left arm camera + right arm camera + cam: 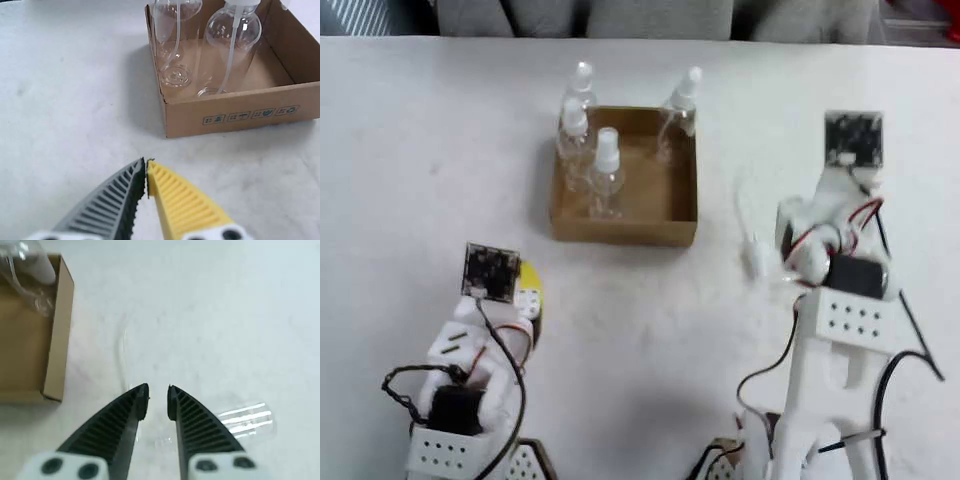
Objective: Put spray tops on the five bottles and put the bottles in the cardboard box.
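Four capped bottles [607,170] are already stood in the box [620,228], as far as can be told. It sits off to one side of the right pincer [157,399] and straight ahead of the left pincer [146,169]. The left pincer is clenched on nothing, a bit short of the box. The right pincer is parted slightly, with nothing pinched between the tips.

The last bottle [245,421] is laid on its side just beside one finger of the right pincer. A loose spray top [755,258] is close by, its thin tube [122,352] stretched out ahead of the tips.

What could go wrong:
- That round clear bottle can easily be rolled off if it gets nudged.
- The tube can be bent or poked past the neck if it's lined up badly.
- The standing bottles can be knocked over when the last one is lowered in.
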You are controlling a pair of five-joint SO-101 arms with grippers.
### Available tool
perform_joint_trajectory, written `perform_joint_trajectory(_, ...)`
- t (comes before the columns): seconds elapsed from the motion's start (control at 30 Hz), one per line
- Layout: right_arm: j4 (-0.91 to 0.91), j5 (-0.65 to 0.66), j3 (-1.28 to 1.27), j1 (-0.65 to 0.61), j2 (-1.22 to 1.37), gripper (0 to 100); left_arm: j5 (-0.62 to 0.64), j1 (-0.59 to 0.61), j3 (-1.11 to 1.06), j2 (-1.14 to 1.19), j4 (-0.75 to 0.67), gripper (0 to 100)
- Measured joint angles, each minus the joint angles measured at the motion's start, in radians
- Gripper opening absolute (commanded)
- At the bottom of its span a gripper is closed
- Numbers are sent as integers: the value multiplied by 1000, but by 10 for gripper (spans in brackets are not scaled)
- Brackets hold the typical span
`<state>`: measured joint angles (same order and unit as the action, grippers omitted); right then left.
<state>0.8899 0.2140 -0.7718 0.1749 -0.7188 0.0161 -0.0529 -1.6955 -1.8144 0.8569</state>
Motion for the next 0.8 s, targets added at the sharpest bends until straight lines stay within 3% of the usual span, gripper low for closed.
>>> perform_joint_trajectory(0.13, 0, 21, -112, -34, -41, 80, 0, 0, 0, 0, 0, 24)
perform_joint_trajectory(0.37, 0, 21, -132, -110, 12, 283, 0, 0, 0, 0, 8, 24)
perform_joint_trajectory(0.5, -15, 21, -132, -137, 129, 283, 0, 0, 0, 0, 18, 24)
perform_joint_trajectory(0.8, -258, 21, -127, -146, 434, 234, 0, 0, 0, 0, 18, 24)
